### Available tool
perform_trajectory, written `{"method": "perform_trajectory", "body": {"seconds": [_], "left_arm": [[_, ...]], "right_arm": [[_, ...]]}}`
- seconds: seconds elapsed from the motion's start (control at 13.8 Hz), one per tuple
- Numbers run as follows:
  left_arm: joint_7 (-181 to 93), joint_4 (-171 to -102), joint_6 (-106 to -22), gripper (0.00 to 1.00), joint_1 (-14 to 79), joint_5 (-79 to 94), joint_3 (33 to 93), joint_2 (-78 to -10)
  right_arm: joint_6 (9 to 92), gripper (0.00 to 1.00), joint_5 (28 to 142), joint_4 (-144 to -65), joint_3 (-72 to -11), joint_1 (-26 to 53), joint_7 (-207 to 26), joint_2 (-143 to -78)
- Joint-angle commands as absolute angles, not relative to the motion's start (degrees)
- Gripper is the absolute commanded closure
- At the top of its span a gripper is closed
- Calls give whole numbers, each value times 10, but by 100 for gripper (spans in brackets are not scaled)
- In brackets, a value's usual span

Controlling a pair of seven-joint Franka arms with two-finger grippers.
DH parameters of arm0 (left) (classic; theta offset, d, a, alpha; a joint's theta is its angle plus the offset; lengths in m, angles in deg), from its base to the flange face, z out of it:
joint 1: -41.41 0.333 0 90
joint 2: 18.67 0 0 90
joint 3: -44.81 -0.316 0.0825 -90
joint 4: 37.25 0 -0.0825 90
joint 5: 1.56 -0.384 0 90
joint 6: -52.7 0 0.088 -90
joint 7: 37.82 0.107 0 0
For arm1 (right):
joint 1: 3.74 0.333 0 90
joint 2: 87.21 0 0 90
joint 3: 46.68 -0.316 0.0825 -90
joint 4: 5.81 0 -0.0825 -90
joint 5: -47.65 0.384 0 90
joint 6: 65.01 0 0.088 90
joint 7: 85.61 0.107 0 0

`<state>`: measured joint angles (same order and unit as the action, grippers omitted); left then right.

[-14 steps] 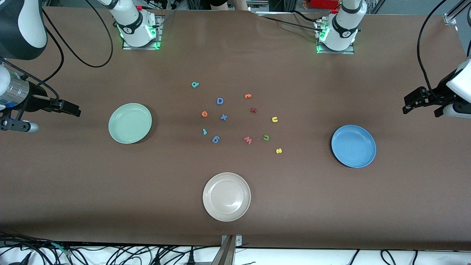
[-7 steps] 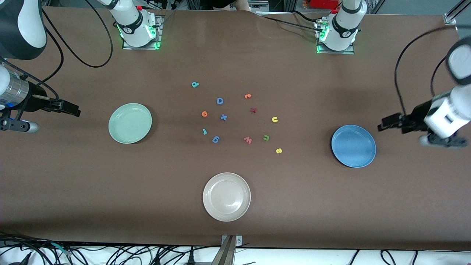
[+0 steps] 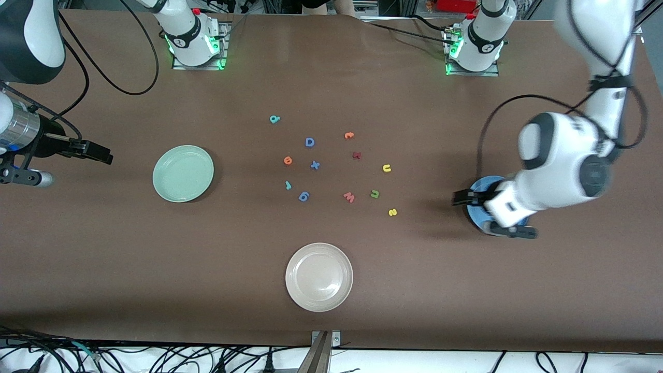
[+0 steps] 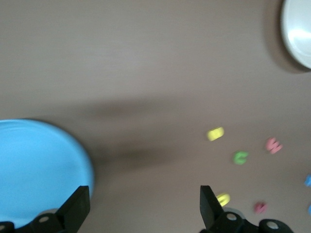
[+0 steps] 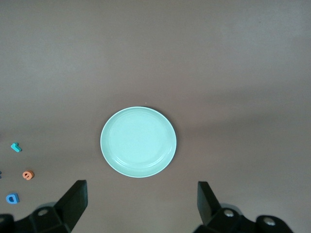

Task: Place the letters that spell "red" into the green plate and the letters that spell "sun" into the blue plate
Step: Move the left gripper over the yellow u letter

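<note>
The left tool, jaws wide and empty, hangs over the blue plate's rim; the yellow s, green n and yellow u lie on the counter ahead of it. The right tool, open and empty, waits near the green plate; the orange e, teal r and teal d lie well apart from it.

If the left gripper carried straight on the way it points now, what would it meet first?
The left gripper, fingers open over the edge of the blue plate, points almost straight down. Probably the blue plate's rim or the table right beside it comes first.
</note>
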<state>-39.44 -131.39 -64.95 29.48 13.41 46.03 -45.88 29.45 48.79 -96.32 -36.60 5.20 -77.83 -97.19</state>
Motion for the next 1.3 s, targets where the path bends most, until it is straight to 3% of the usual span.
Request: {"method": "perform_trajectory", "body": {"seconds": [0.0, 0.22, 0.58, 0.94, 1.23], "left_arm": [[-489, -1302, -682, 0, 215, 144, 448, -478], [-571, -1357, -739, 0, 153, 91, 449, -473], [-641, -1582, -983, 0, 89, 71, 454, -426], [-644, -1640, -1029, 0, 76, 71, 454, -415], [-654, -1648, -1036, 0, 60, 71, 453, -423]], "right_arm": [[288, 0, 488, -955, -366, 50, -785, -971], [288, 0, 488, -955, -366, 50, -784, -971], [288, 0, 488, -955, -366, 50, -784, -971], [288, 0, 488, -955, -366, 50, -783, -971], [288, 0, 488, -955, -366, 50, -783, -971]]}}
